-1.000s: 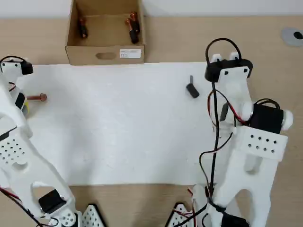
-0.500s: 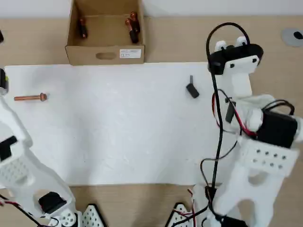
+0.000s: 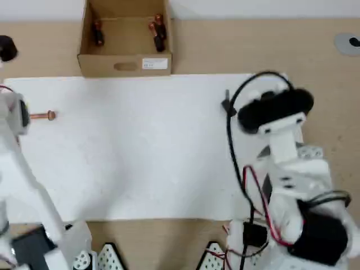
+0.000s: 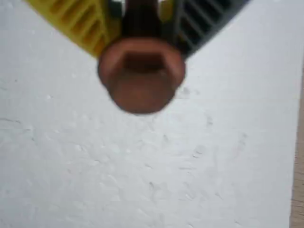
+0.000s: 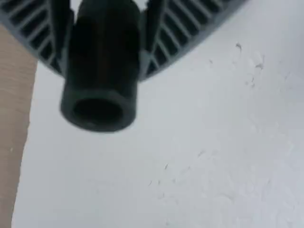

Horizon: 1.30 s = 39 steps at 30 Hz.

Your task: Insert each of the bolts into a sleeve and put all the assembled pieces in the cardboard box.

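Observation:
A copper bolt [image 3: 44,116] lies on the white mat [image 3: 140,157] at its left edge, head pointing right. The left arm [image 3: 14,115] covers the bolt's shaft end. In the left wrist view my left gripper [image 4: 142,42] is shut on another bolt, its yellow and black fingers tight on the shaft. A black sleeve [image 3: 227,105] sits at the mat's back right, partly under the right arm [image 3: 275,109]. My right gripper [image 5: 102,52] is shut on another sleeve, whose open bore faces the camera.
The cardboard box [image 3: 125,64] stands beyond the mat's back edge, left of centre, with several assembled pieces [image 3: 158,31] inside. A grey disc [image 3: 349,42] lies on the wooden table at the far right. The mat's middle is bare.
Both arms have swung down over the mat. The left arm now covers the bolt's end and the right arm covers part of the sleeve. Bolt and sleeve lie where they were.

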Each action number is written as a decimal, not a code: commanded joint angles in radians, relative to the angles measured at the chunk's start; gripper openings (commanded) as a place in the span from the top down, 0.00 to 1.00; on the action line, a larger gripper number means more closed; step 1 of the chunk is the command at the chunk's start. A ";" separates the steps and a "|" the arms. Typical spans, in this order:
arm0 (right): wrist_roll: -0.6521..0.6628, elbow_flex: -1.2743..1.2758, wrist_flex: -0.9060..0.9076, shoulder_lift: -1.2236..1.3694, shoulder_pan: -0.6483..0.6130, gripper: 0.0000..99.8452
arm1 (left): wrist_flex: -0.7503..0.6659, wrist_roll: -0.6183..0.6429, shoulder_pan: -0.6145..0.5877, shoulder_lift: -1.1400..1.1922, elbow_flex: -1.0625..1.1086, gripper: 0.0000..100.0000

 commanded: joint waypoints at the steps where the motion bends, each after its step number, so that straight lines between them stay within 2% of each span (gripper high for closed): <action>1: 0.003 0.073 -0.029 -0.076 -0.004 0.99 | -0.080 0.069 0.046 -0.193 0.146 1.00; 4: -0.012 0.154 -0.083 -0.140 -0.004 0.99 | -0.192 0.137 0.072 -0.315 0.318 1.00; 11: -0.215 0.343 -0.219 -0.288 -0.010 0.99 | -0.433 0.315 0.138 -0.591 0.672 1.00; 20: -0.282 0.559 -0.305 -0.358 -0.025 0.99 | -0.680 0.514 0.229 -0.865 1.036 1.00; 28: -0.374 0.690 -0.450 -0.360 -0.226 0.99 | -0.795 0.647 0.384 -1.073 1.283 1.00; 34: -0.385 0.792 -0.586 -0.360 -0.406 0.99 | -0.881 0.671 0.486 -1.259 1.459 1.00; 39: -0.384 0.852 -0.649 -0.360 -0.535 0.99 | -0.884 0.671 0.574 -1.434 1.548 1.00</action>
